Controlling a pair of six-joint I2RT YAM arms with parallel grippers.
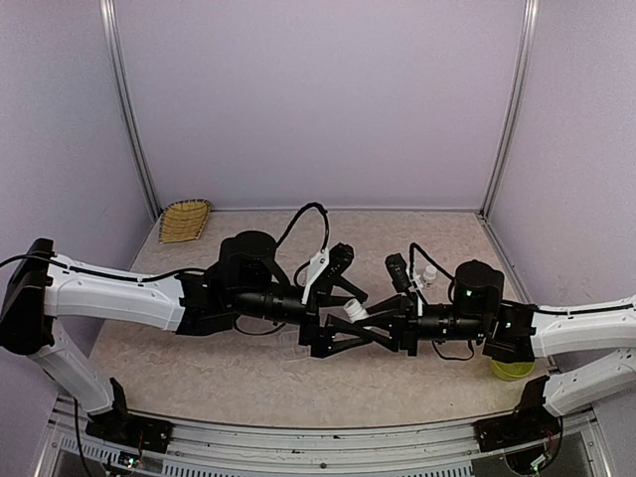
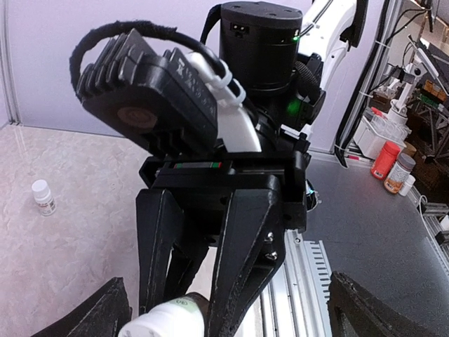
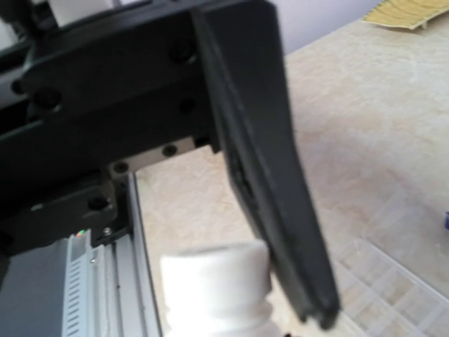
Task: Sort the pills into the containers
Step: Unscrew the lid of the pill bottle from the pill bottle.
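Pale lilac walls (image 1: pixel 318 99) enclose a beige tabletop (image 1: pixel 248 383).

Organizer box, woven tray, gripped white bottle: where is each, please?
organizer box (image 3: pixel 382 281), right wrist view, on its clear cell grid.
woven tray (image 1: pixel 186 221), top external view, middle of the weave.
gripped white bottle (image 2: pixel 165 323), left wrist view, on its visible white end.

My top camera looks down from behind the bases over the whole table (image 1: pixel 199 358). The wrist cameras face each other, very close; all three share the white bottle (image 1: pixel 355 311).

Beige table (image 1: pixel 248 373): organizer (image 3: pixel 396 281), woven tray (image 1: pixel 185 221), white bottle (image 1: pixel 429 271), bowl (image 1: pixel 512 371).
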